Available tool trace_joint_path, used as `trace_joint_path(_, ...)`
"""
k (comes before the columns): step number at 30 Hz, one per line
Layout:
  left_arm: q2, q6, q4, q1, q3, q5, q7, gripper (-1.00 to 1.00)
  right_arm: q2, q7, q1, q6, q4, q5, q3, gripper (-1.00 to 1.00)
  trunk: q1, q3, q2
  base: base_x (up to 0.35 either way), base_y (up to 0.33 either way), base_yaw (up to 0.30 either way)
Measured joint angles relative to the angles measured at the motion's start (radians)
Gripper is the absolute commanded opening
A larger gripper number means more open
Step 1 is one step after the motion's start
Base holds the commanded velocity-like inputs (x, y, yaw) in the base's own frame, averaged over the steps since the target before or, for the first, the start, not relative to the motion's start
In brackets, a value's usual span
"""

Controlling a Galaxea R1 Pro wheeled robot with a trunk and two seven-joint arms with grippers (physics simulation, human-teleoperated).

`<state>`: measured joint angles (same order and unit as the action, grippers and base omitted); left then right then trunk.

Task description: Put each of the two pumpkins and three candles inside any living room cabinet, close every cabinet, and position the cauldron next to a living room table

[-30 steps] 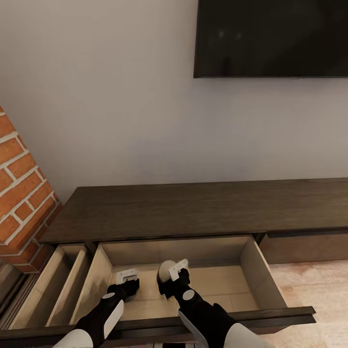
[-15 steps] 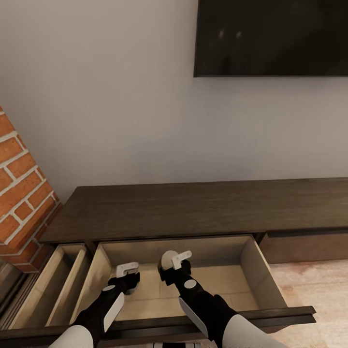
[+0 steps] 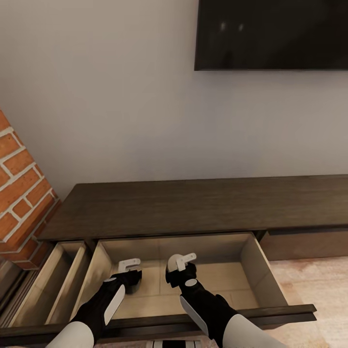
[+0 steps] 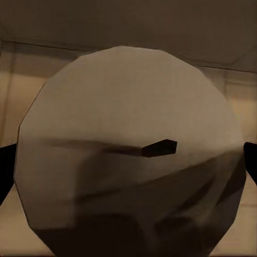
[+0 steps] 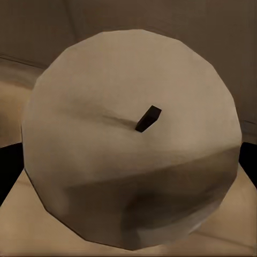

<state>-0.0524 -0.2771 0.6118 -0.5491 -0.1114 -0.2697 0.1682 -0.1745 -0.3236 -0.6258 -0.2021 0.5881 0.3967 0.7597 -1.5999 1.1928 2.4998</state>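
I am looking down at the long dark cabinet by the wall, and its wide middle drawer is standing pulled out toward me, with its pale wood inside showing. Both of my arms are reaching down into that drawer. My left gripper is sitting near the left side of the drawer floor, and my right gripper is sitting just beside it, more toward the middle. Through the left wrist camera I am seeing the round pale top of a candle very close up, with a small dark wick in the middle and the dark fingertips showing on both sides of it, so the left gripper is pinching this candle. Through the right wrist camera I am seeing a second candle just as close, with its own little wick, and pale drawer wood under it. I cannot tell if the right gripper is squeezing it or has let go. A smaller drawer to the left is also standing open, next to a red brick wall. A black screen is hanging on the wall above.
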Motion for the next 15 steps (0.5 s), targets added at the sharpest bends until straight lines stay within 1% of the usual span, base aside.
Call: trace_joint_path(15,0.0,0.0,-0.001,0.0,0.0,0.0,0.0,-1.0,0.0,0.0,0.0,-0.001,0.001,-0.002,0.0,-1.0,0.0,0.024,0.0,0.0,0.0,0.0)
